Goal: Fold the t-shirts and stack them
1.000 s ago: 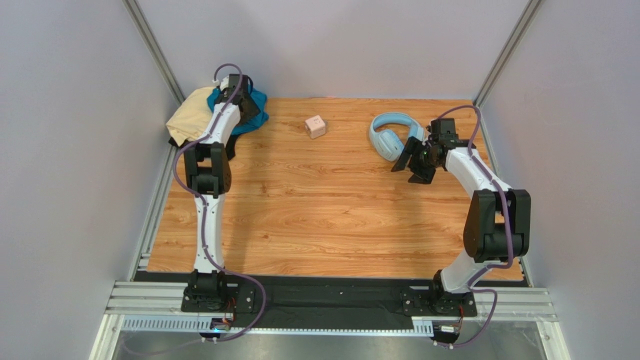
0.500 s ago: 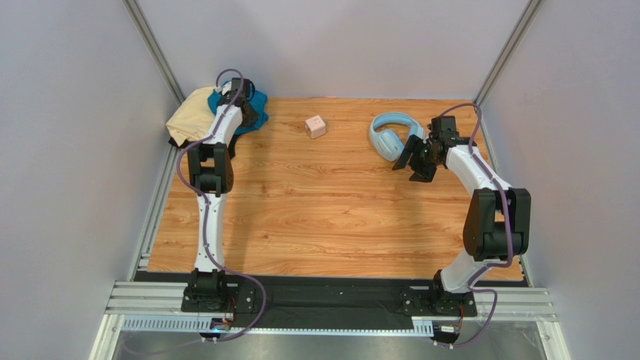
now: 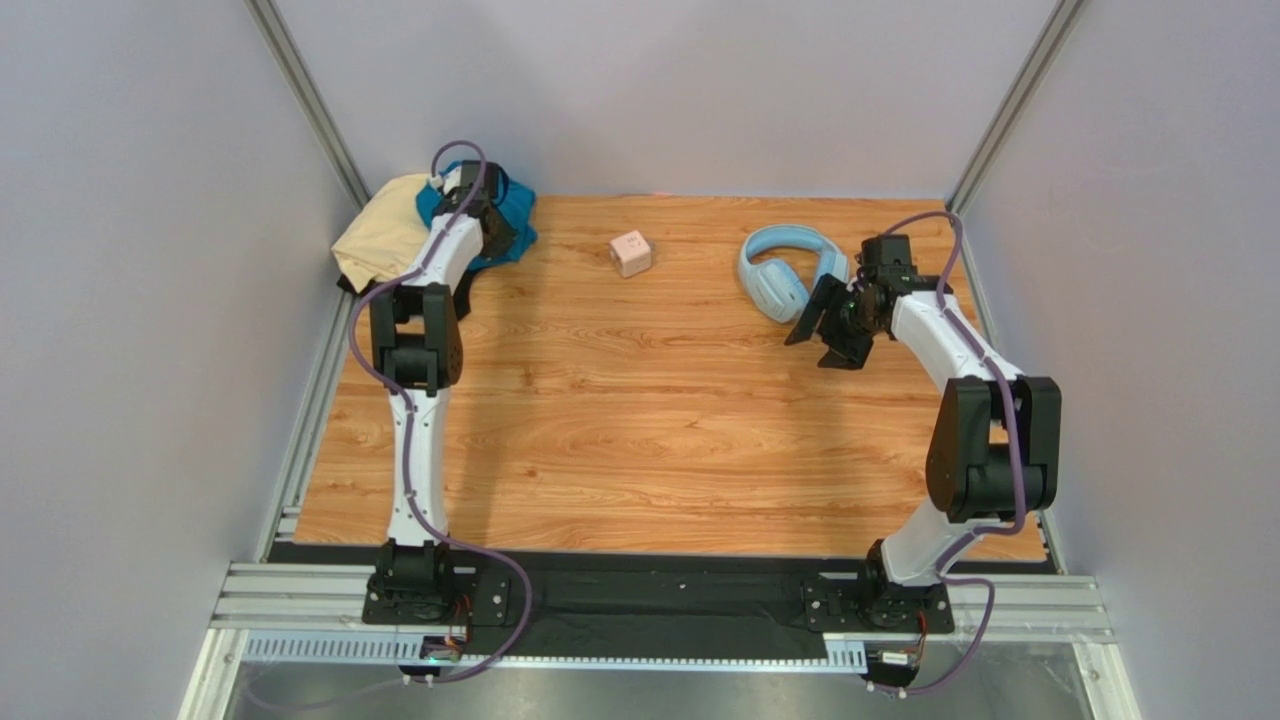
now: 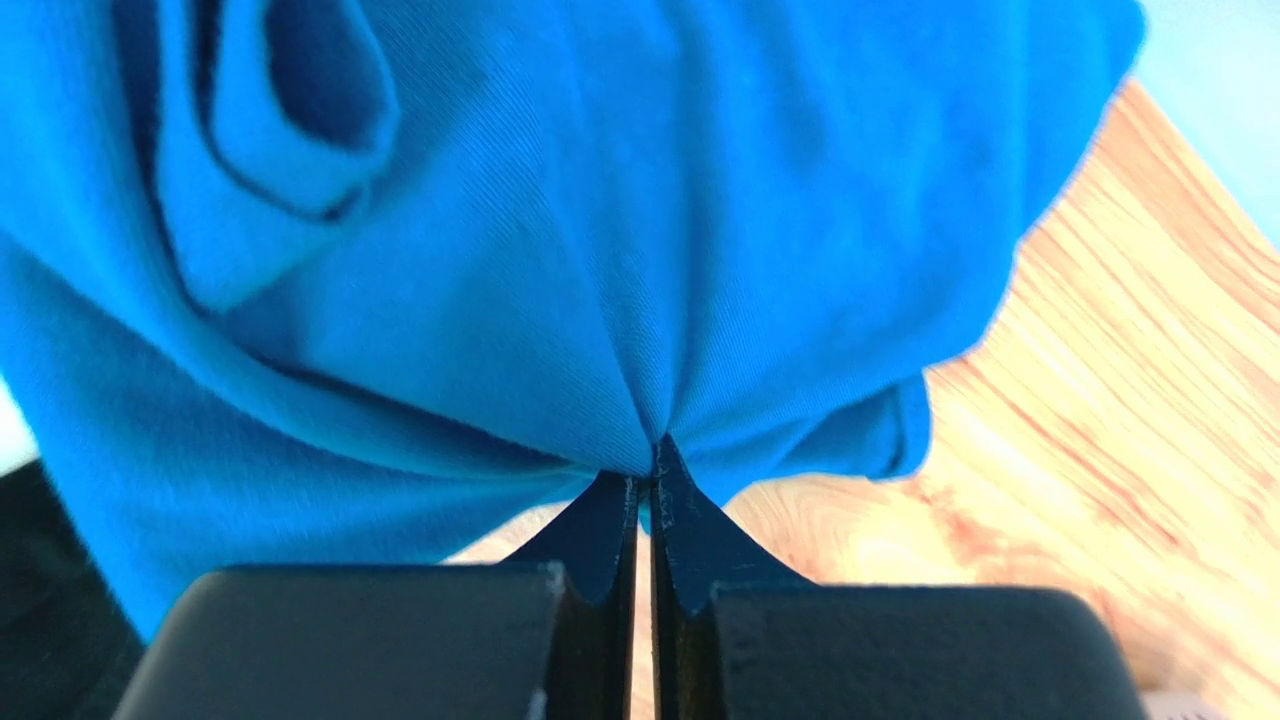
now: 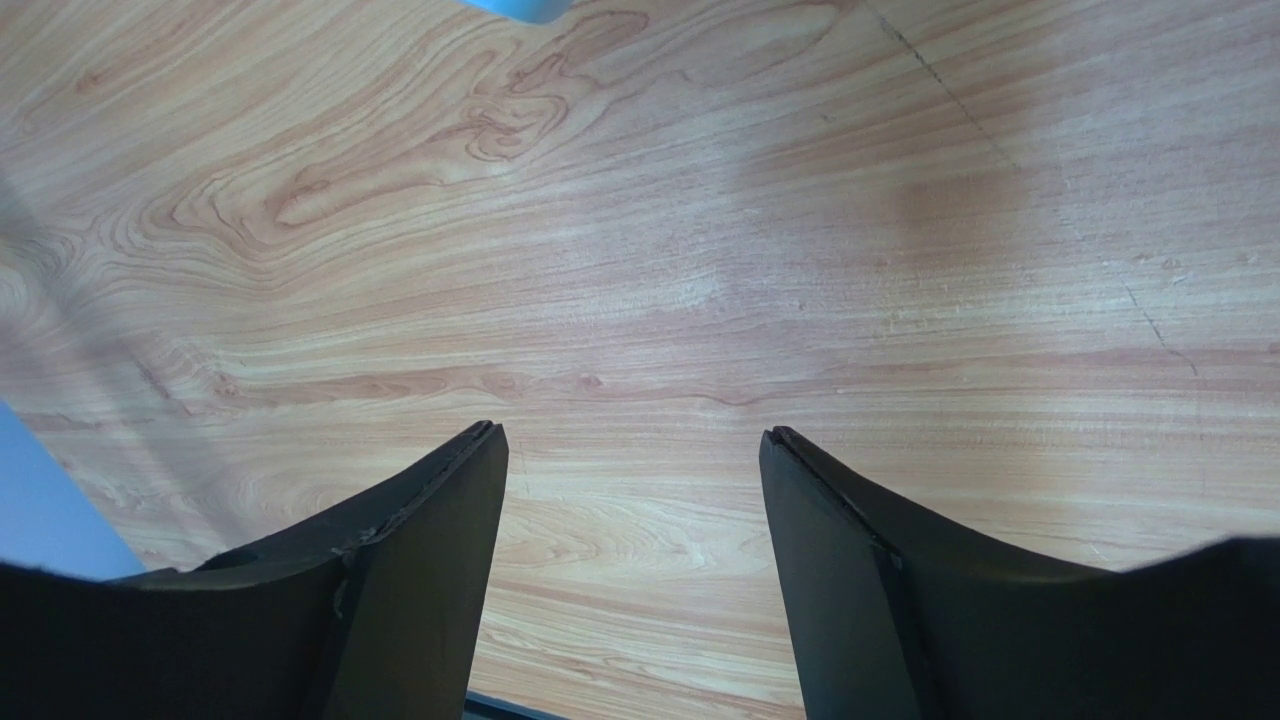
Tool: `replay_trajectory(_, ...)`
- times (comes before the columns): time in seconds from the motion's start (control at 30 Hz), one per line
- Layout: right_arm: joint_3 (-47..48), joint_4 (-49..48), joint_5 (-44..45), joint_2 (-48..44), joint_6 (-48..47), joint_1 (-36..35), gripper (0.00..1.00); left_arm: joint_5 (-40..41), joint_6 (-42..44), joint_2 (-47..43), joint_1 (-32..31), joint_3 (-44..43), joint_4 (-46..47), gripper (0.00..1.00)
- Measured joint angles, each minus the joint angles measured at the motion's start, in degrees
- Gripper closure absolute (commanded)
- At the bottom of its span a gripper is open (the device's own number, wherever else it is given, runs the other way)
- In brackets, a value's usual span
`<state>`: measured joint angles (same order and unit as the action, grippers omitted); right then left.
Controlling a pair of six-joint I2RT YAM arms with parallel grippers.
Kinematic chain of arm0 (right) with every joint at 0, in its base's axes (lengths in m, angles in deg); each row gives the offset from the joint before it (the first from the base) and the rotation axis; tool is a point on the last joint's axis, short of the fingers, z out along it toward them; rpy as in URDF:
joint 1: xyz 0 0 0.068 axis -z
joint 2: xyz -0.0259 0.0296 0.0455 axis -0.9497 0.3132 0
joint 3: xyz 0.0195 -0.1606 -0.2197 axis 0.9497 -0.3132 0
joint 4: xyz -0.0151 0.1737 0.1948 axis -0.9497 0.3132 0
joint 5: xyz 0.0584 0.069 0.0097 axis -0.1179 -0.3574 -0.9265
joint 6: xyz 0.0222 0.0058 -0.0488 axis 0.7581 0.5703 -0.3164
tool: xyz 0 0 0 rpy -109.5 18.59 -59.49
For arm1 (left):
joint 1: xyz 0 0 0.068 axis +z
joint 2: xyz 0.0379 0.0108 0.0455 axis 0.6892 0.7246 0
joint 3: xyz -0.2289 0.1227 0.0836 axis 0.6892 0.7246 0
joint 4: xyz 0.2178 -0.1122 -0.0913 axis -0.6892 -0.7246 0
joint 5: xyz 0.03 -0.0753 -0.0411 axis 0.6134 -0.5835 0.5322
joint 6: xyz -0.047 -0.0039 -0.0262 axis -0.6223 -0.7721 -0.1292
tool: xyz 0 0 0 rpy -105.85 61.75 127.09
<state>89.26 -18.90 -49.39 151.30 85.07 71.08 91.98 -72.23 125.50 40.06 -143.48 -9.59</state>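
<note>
The left hand [image 4: 651, 465] has its two fingers pressed together on a small pinch of the teal-blue t-shirt [image 4: 601, 225], and the cloth gathers into radiating creases right at the tips. That bite looks thin, taken from the middle of a fold and not from a hem or shoulder. From above, this hand [image 3: 478, 188] sits over the heap at the far left corner of the surface [image 3: 676, 435]. There the teal-blue t-shirt [image 3: 516, 210] lies crumpled against the pale tan t-shirt [image 3: 379, 225], which spills over the edge. A dark patch shows at the lower left of the wrist view, but I cannot tell whether it is the third shirt. The cloth is light, limp and stretchy, so it will likely drape and drag instead of holding a shape, and a lift from one point should pull it into a hanging bunch. A firmer hold would be at a shoulder seam or the bottom hem, with both hands spreading an edge flat. The right hand [image 5: 631, 435] has its fingers wide apart above bare wood, holding nothing. Seen from above, it [image 3: 834, 323] hangs just beside the light-blue headphones [image 3: 781, 270], well apart from the shirts. A small pink cube [image 3: 631, 252] rests between the two sides.
</note>
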Motion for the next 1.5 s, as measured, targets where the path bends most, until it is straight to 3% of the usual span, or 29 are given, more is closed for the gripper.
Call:
replay_trajectory(0.27,-4.6,-4.9,-2.7,-0.3,3.5,-0.1,0.34,-3.1,2.1,-10.0,-0.5,7.6,1.3,1.0)
replay_trajectory(0.63,-6.1,-9.2,-7.5,0.8,5.0,-2.5,0.35,-7.3,9.5,-41.5,-6.6,27.3,3.0,1.0)
replay_trajectory(0.83,-6.0,-9.4,-7.5,-0.1,5.1,-2.6,0.39,-9.9,12.5,-58.8,-6.4,34.1,3.1,1.0)
replay_trajectory(0.97,-4.8,-8.0,-7.3,-3.5,6.3,-3.6,0.39,-20.2,13.7,-66.5,-5.6,35.4,3.1,1.0)
replay_trajectory(1.03,-2.9,-7.1,-6.5,-5.6,6.5,-5.4,0.37,-27.4,13.0,-70.4,-5.9,40.6,5.7,1.0)
replay_trajectory(1.27,1.3,-6.2,-6.1,-12.9,7.5,-10.2,0.35,-41.3,11.4,-74.5,-10.6,61.1,3.3,1.0)
replay_trajectory(1.4,1.2,-6.3,-5.7,-15.6,7.6,-10.0,0.36,-43.9,12.2,-75.7,-13.6,64.1,-3.0,1.0)
replay_trajectory(1.5,1.0,-6.4,-5.9,-15.2,7.7,-10.0,0.36,-41.6,13.5,-79.9,-14.1,64.0,-9.6,1.0)
